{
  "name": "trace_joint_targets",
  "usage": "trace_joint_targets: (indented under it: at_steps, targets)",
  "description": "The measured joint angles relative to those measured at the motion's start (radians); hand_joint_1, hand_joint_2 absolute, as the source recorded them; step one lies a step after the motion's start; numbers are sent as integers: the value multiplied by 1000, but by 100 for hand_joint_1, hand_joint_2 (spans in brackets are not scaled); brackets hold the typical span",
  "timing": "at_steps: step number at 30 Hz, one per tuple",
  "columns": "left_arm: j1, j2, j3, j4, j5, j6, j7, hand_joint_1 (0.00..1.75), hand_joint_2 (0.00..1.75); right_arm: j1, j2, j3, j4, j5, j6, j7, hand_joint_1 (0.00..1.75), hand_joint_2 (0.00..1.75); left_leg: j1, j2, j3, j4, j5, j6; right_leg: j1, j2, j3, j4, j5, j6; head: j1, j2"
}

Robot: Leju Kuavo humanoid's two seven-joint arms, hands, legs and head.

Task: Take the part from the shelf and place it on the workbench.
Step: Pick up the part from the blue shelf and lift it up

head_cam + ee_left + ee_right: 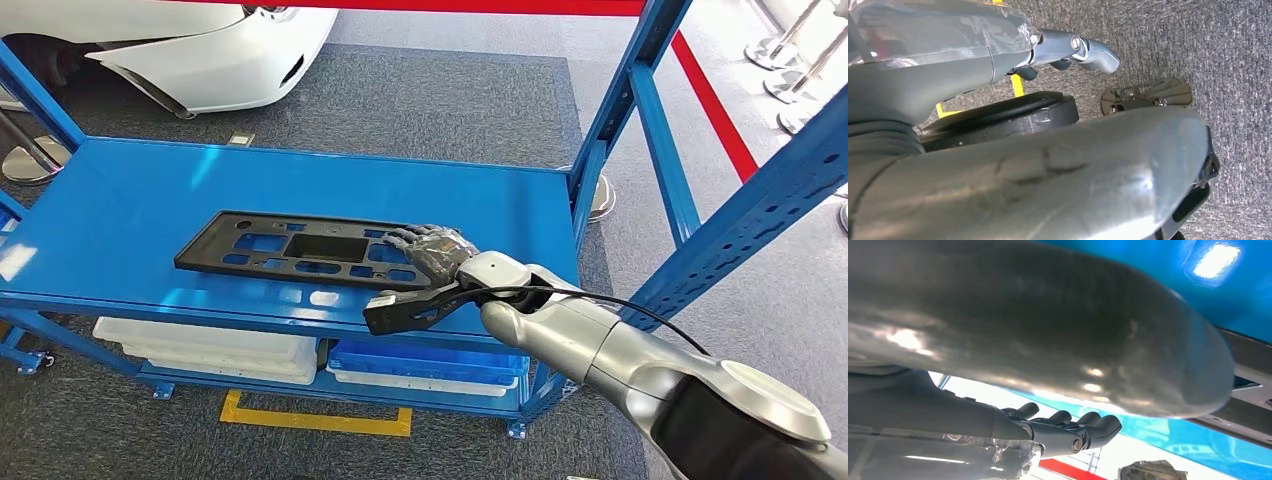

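A flat black plastic part with several cut-outs lies lengthwise on the blue shelf. My right hand reaches in from the right, its dark fingers lying over the part's right end. In the right wrist view the thick thumb and the curled fingers stand apart with nothing between them, and an edge of the part shows just beyond the thumb tip. My left hand hangs over the grey carpet, holding nothing, fingers loosely extended.
Blue uprights frame the shelf's right side. White trays and a blue bin sit on the lower level. A white car stands behind. Yellow floor tape marks the front; a chrome post base lies on the carpet.
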Motion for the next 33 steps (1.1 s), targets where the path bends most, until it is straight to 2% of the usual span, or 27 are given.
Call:
trace_joint_targets:
  at_steps: [15,19,33]
  targets:
    - [-5,0,0,0,-18,33,-13,0,0,1,7,0,0,2,-10,0,0,0,0,0,7,-5,4,-1,2,-1,3,0,1,2,-6,0]
    - [-6,0,0,0,-27,40,-14,0,0,1,19,0,0,3,-10,-5,0,175,0,0,7,-6,4,-2,3,-1,3,0,1,2,-7,0]
    - [-7,0,0,0,-36,41,-21,0,0,1,57,0,1,-2,-20,-17,0,175,2,0,8,-7,6,-4,3,-1,3,0,1,2,-7,0]
